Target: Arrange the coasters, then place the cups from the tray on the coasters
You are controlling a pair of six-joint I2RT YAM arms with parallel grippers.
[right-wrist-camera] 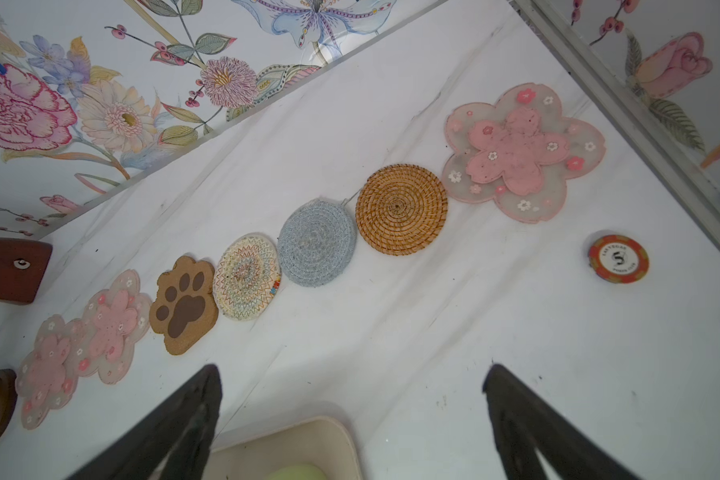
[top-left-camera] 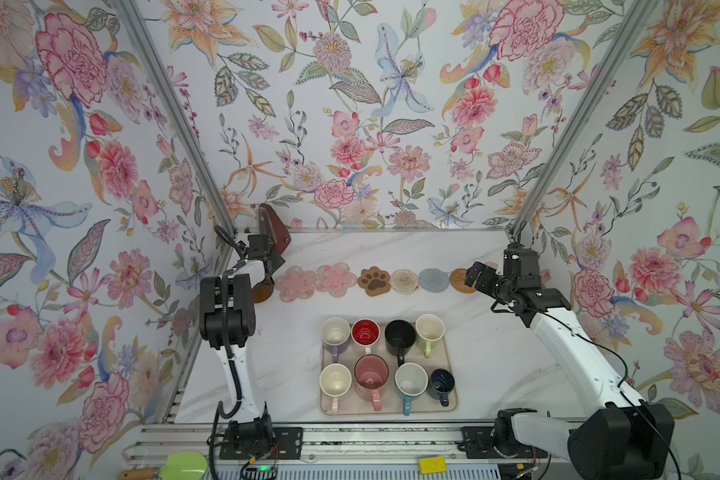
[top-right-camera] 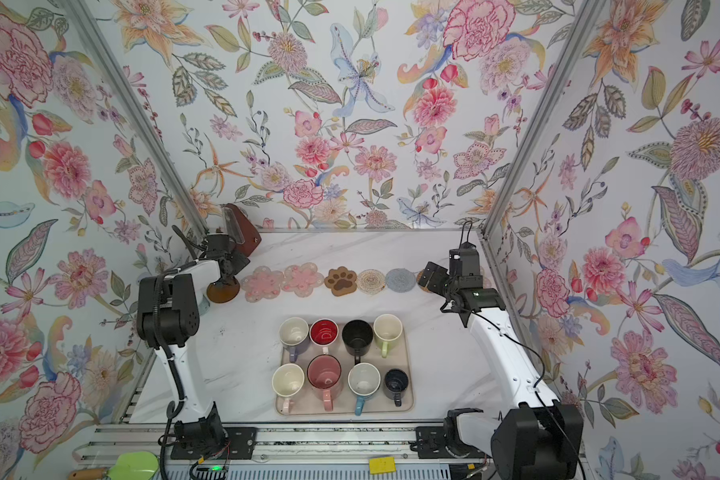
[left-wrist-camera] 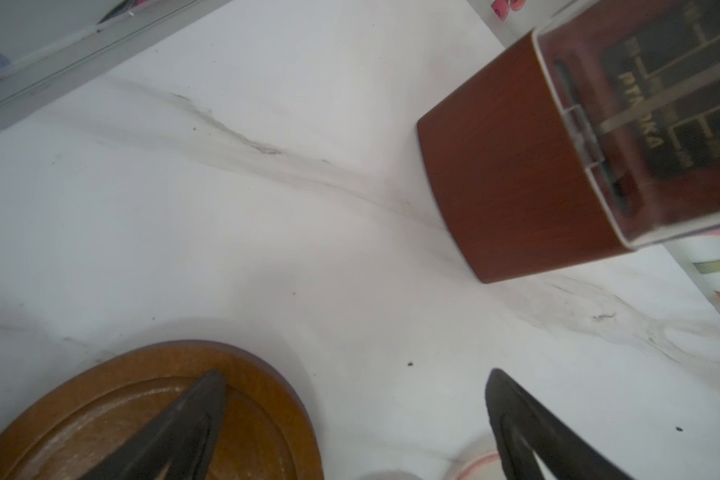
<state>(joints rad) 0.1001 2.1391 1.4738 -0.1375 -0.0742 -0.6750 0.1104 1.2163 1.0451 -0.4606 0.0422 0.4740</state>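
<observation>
The tray (top-left-camera: 391, 410) lies at lower centre of both top views, on the white worktop (top-left-camera: 495, 353). Eight mugs stand upright on it in two rows of four, handles toward the bottom edge. The near row, left to right, holds the cream cup (top-left-camera: 335, 380), pink cup (top-left-camera: 371, 374), blue cup (top-left-camera: 411, 380) and navy cup (top-left-camera: 441, 382). The far row holds the lavender cup (top-left-camera: 335, 334), red-inside cup (top-left-camera: 365, 332), black cup (top-left-camera: 400, 336) and green cup (top-left-camera: 430, 330).

Beyond the tray a line of mats crosses mid-frame, most neighbours touching. From the left come the brown disc (top-left-camera: 262, 293), first flower coaster (top-left-camera: 295, 284), second flower coaster (top-left-camera: 336, 280), paw coaster (top-left-camera: 374, 281), cream round (top-left-camera: 404, 281), grey round (top-left-camera: 433, 279) and rattan round (top-left-camera: 458, 282). In the right wrist view a third flower coaster (right-wrist-camera: 524, 151) lies just past the rattan round, with a poker chip (right-wrist-camera: 618, 257) apart from it near the right edge.

The left claw (left-wrist-camera: 355, 374) hovers at the line's left end, released and empty, one finger over the brown disc. The right claw (right-wrist-camera: 352, 368) hangs at the right end, also released and empty.

Farthest, in the back left corner, stands a brown box (top-left-camera: 277, 237) with a clear front.
</observation>
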